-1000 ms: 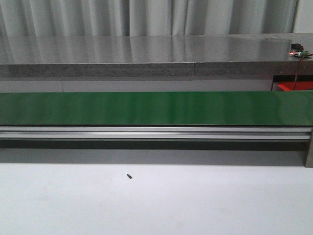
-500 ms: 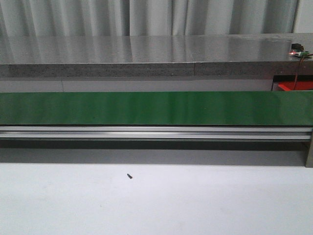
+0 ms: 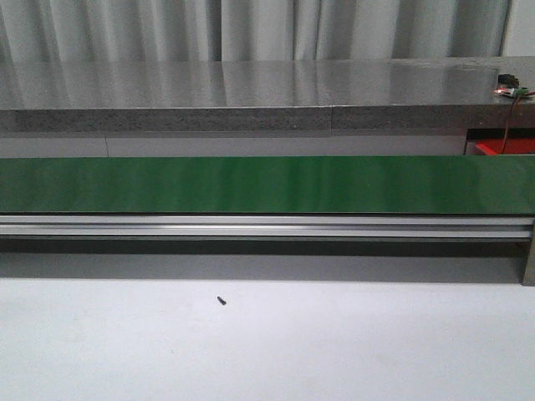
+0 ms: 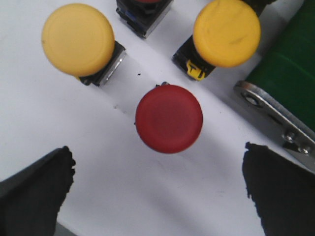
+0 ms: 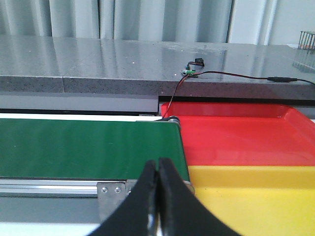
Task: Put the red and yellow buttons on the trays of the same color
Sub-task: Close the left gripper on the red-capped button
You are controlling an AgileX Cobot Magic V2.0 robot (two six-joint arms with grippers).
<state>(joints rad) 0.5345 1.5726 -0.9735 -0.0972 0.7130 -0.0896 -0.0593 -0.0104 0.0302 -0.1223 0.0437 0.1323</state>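
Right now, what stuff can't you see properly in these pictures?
- Front view: no buttons, trays' insides or arms show; only a sliver of the red tray peeks past the green belt.
- Front view: the dark speck on the table is too small to identify.
- Left wrist view: a third red-topped button is cut off by the picture's edge.
- Right wrist view: the yellow tray is cut off; the shut right gripper hides what lies behind it.

Upright red button (two yellow nearby)
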